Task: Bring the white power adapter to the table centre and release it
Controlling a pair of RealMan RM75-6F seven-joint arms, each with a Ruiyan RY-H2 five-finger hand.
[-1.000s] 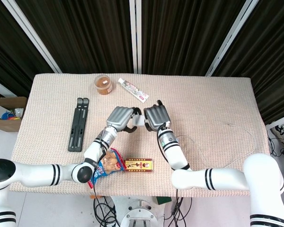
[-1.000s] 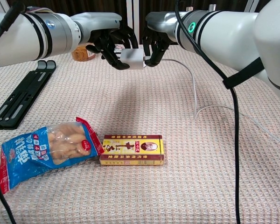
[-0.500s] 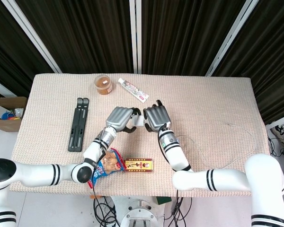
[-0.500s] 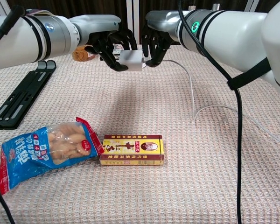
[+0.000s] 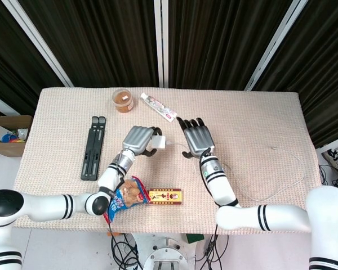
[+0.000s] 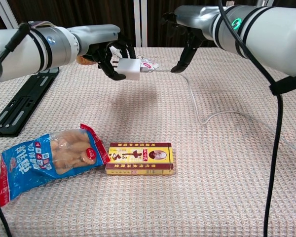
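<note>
The white power adapter (image 5: 158, 142) (image 6: 130, 69) hangs above the table, gripped by my left hand (image 5: 138, 139) (image 6: 106, 55). Its thin white cable (image 6: 200, 111) (image 5: 287, 183) trails off to the right across the cloth. My right hand (image 5: 195, 137) (image 6: 188, 45) hovers to the right of the adapter with its fingers spread and nothing in it, a gap between it and the adapter.
A blue snack bag (image 5: 125, 197) (image 6: 44, 158) and a yellow-red box (image 5: 165, 196) (image 6: 139, 158) lie near the front edge. A black folding stand (image 5: 93, 147) (image 6: 20, 101) lies at the left. A small tub (image 5: 123, 100) and a tube (image 5: 158, 107) sit at the back.
My right hand has let go of the cable's plug, opened and moved off to the right. My left hand keeps the adapter and has shifted slightly left.
</note>
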